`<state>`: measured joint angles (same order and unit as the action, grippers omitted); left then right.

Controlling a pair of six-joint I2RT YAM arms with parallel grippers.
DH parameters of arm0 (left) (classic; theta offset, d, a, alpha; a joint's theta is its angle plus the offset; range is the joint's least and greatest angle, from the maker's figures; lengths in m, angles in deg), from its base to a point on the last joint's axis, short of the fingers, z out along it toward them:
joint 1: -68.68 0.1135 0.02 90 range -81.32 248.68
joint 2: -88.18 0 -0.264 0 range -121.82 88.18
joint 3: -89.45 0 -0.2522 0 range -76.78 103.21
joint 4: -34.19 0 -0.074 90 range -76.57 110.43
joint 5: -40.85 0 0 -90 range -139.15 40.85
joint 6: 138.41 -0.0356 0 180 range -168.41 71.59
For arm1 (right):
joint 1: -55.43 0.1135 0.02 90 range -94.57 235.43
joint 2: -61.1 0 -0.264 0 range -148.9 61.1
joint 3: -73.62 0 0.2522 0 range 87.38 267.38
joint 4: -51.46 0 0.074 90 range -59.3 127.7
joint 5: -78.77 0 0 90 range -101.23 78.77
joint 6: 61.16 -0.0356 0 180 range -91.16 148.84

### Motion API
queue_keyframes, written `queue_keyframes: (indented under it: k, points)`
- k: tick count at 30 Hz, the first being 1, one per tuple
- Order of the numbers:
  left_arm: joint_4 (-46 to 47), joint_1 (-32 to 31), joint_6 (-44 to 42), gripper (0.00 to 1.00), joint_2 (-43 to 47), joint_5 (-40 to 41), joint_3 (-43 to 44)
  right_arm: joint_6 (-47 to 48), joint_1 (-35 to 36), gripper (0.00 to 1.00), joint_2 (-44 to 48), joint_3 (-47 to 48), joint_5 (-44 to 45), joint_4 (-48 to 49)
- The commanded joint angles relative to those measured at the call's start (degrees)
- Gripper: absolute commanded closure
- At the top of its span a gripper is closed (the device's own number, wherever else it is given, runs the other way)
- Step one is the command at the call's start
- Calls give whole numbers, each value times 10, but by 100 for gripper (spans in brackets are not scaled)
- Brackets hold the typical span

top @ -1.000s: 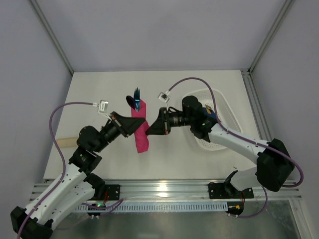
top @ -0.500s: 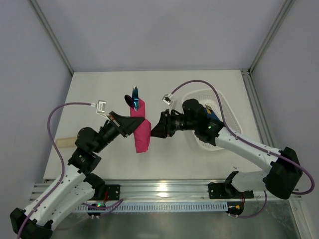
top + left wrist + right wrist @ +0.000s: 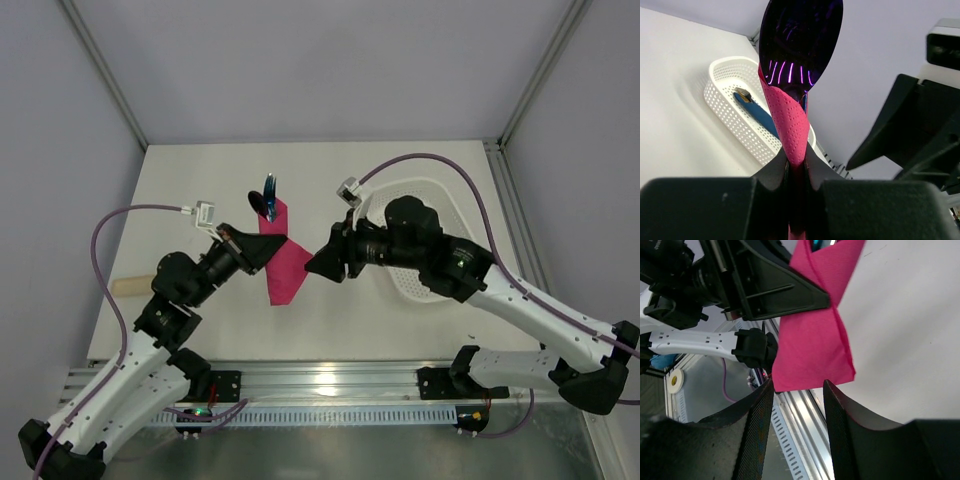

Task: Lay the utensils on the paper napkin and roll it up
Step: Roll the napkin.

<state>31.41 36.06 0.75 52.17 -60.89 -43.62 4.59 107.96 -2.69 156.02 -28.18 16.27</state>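
The magenta paper napkin [image 3: 282, 258] is wrapped around the dark purple utensils [image 3: 268, 198], whose heads stick out of its far end. My left gripper [image 3: 272, 249] is shut on this bundle and holds it above the table. In the left wrist view the spoon head [image 3: 800, 42] rises from the napkin [image 3: 790, 125] pinched between the jaws. My right gripper [image 3: 318, 266] is open, just right of the bundle and apart from it. The right wrist view shows the napkin's loose end [image 3: 815, 347] hanging ahead of the parted fingers [image 3: 757, 430].
A white perforated basket [image 3: 440, 215] sits at the right behind the right arm and holds a blue flat strip [image 3: 757, 114]. A pale beige stick [image 3: 130, 285] lies at the table's left edge. An aluminium rail [image 3: 330, 378] runs along the near edge.
The right gripper has let go of the napkin, opened, and drawn back to the right. The left gripper still holds the bundle, which now hangs slightly more spread at its lower end.
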Motion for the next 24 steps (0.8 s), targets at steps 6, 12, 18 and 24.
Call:
queue_keyframes:
  k: [6,12,18,24]
  points:
    - [-6,-2,-36,100,2,28,44,15,68,48,-62,70,56,-20]
    - [1,-2,-30,100,2,22,45,17,75,40,-114,102,79,-22]
    - [4,-2,-21,100,4,16,44,18,75,35,-142,104,77,-7]
    - [19,-2,-7,100,2,11,40,11,75,35,-137,84,53,22]
